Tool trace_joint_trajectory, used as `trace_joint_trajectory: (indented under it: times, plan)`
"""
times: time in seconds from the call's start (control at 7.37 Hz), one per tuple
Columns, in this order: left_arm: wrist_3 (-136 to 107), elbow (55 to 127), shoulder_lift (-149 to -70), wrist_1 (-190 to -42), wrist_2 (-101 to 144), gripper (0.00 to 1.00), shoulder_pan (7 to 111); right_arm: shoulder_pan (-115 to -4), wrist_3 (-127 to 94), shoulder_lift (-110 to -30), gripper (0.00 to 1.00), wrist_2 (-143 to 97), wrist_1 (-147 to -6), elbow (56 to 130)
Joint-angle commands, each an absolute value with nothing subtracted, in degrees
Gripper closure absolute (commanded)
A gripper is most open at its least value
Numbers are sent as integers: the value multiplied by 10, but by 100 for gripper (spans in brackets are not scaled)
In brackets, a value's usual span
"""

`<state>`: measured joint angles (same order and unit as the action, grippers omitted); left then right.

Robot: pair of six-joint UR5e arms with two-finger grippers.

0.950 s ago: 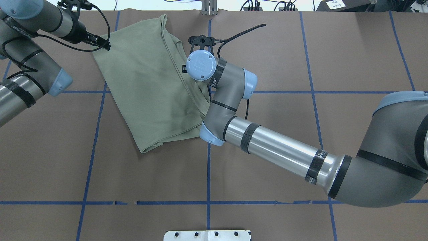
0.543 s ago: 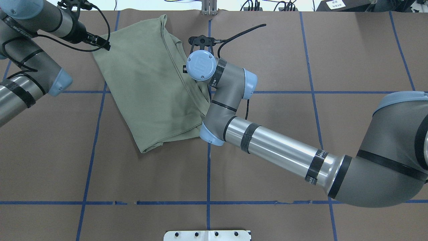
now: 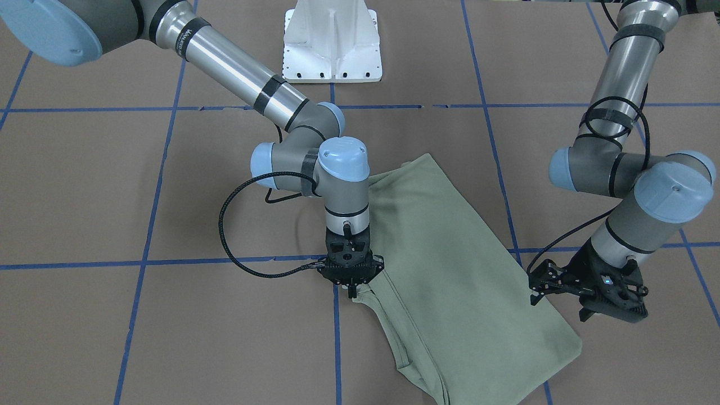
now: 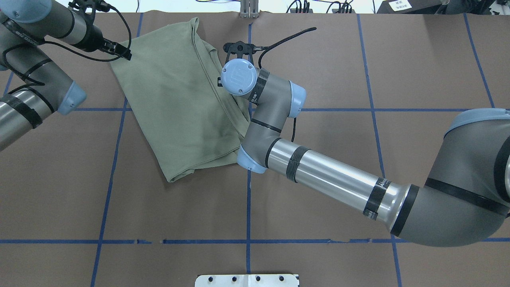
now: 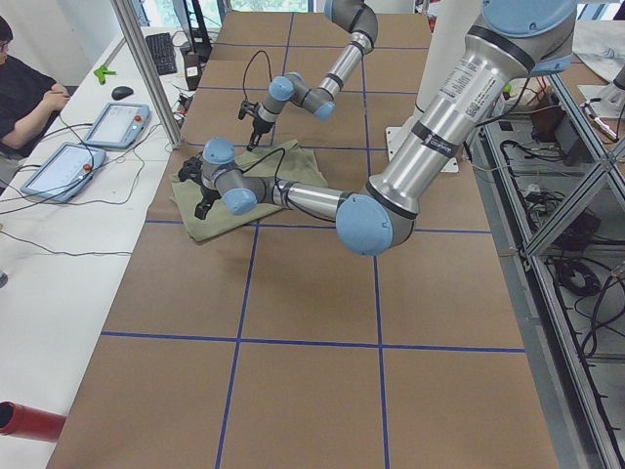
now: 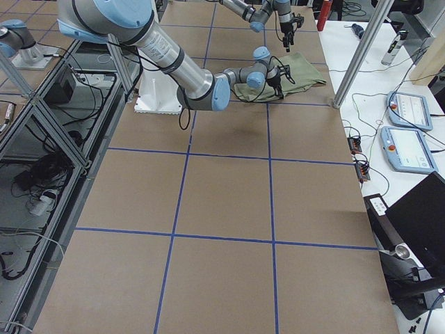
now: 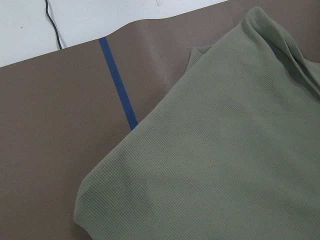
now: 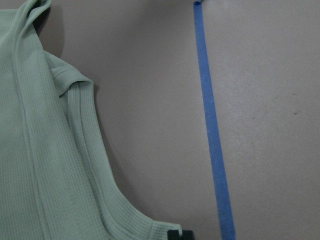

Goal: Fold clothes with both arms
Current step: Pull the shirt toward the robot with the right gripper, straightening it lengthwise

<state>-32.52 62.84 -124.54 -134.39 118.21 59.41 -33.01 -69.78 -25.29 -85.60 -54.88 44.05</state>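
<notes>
Pointing down at a tilt, the fingers of my right gripper (image 3: 351, 290) met in one narrow tip at the rim of the shirt (image 4: 175, 99), just beside its neck rib (image 8: 100, 165). I could not tell whether any cloth sat pinched between them. My left gripper (image 3: 558, 306) stood spread wide and tilted at the opposite long edge, close to the far corner, and it held nothing. My left wrist camera saw knit cloth and brown surface, no fingertips.

Between the two grippers the shirt lay folded flat on the table (image 4: 398, 59), in the far part of my left half. Its long axis ran on a slant. The far end leaned toward my left, almost at the table's far edge. The near end swung in toward the centre tape line (image 4: 248, 199) and stopped just short of it. The neck opening faced my right side, on the far half of that edge.

Against the view from half a second before, my right wrist had crept a touch toward the far left. The shirt's outline had stayed as it was, and my left arm had kept its place.
</notes>
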Motion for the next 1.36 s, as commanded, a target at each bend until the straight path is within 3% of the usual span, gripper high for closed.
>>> trace_joint_trajectory:
  times: [0.0,0.27,0.41,0.95,1.22]
  plan:
    - [-325,628,-1245,-1344,1182,0,594,-330,-699,-283,100,-857,-556,501]
    - [-325,628,-1244,-1344,1182,0,594,-326,-698,-405,100,-856,-618,678]
    - [-325,628,-1244,-1344,1182,0,594,-324,-703,-445,100,-849,-643,732]
    - [-325,628,-1244,-1344,1182,0,594,-225,-757,-696,100,-746,-728,1054]
    - [-325,628,-1244,-1344,1182,0,594,-204,-761,-699,100,-733,-776,1074]
